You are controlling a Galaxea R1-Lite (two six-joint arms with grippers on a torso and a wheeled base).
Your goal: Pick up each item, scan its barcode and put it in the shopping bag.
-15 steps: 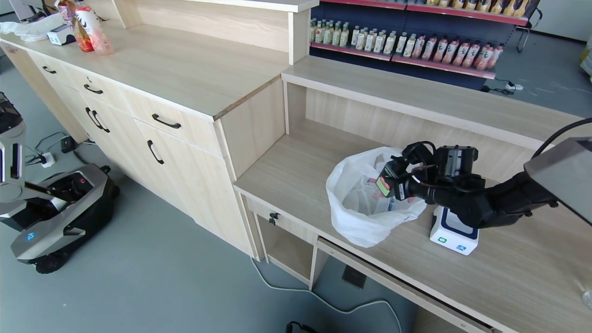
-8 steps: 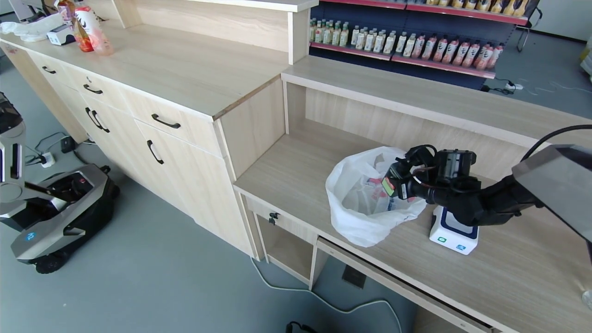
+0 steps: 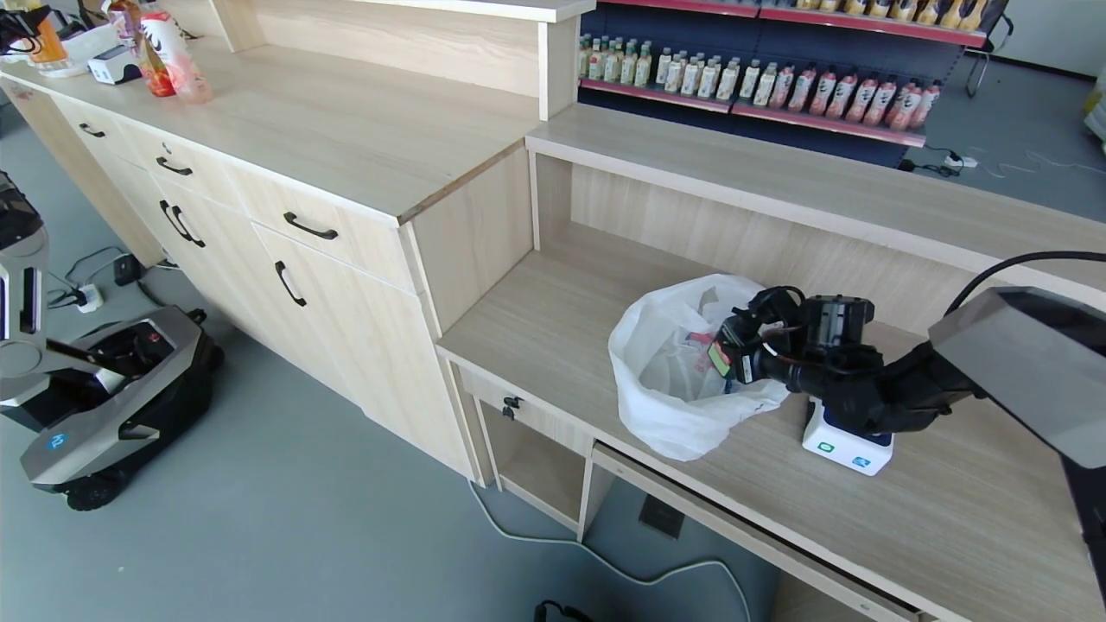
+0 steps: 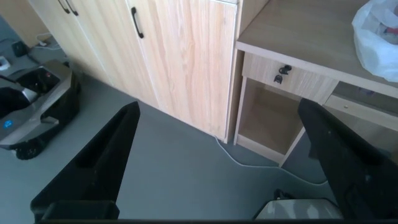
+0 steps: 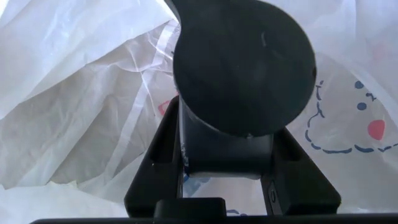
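Observation:
The white plastic shopping bag (image 3: 665,415) stands open on the low counter (image 3: 950,510). My right gripper (image 3: 734,347) is at the bag's mouth, shut on a dark cylindrical item (image 3: 719,356) with a red and green label. In the right wrist view the item's round dark end (image 5: 242,68) sits between the fingers (image 5: 163,149), with bag plastic (image 5: 81,93) all around it. The white scanner box (image 3: 845,442) stands just right of the bag, partly under my right arm. My left gripper (image 4: 217,124) hangs open over the grey floor, with nothing in it.
A taller counter (image 3: 346,130) with drawers runs to the left, bearing pink packets (image 3: 168,52) at its far end. Shelves of bottles (image 3: 752,82) stand behind. A grey wheeled machine (image 3: 112,389) and a cable (image 3: 605,553) lie on the floor.
My right gripper has sunk a little lower into the bag's mouth with the item still held. An orange thing has come into view at the far left counter.

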